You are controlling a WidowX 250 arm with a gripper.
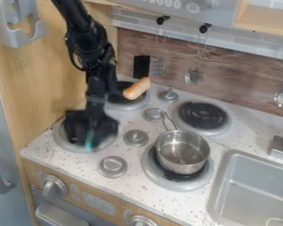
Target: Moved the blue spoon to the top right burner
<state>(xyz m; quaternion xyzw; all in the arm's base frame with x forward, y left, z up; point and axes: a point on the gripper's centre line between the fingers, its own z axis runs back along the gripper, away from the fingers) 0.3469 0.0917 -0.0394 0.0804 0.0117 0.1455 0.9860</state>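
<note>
1. While I look on from the near side, the speckled white surface [46, 152] spreads out below me as the biggest thing here, carrying four burners, with the sink [250, 192] sunk into its right end.
2. Next in size is the black arm [88, 39], slanting in from the upper left, its lower part hanging over the stove's left side.
3. Of the burners, the near-left one [59, 139] lies under the claw, partly covered by it. The top right burner [201, 115], the one wanted, has bare dark coils and lies farther back, well off to the right, past the knobs.
4. A metal pot [182, 151] stands on the near-right burner, its handle pointing back toward the middle; I'd judge a low crossing could clip that handle.
5. The claw [94, 132] is a dark blur; whether it is clenched, released or gripping something, I cannot tell.
6. Smaller is the sausage [136, 89], resting on the back-left burner.
7. Smallest is the blue spoon [90, 139], to judge by a smeared blue-green patch right at the claw's lower edge, over the near-left burner. That patch runs roughly up and down; bowl, handle and true long axis are too blurred to make out.
</note>
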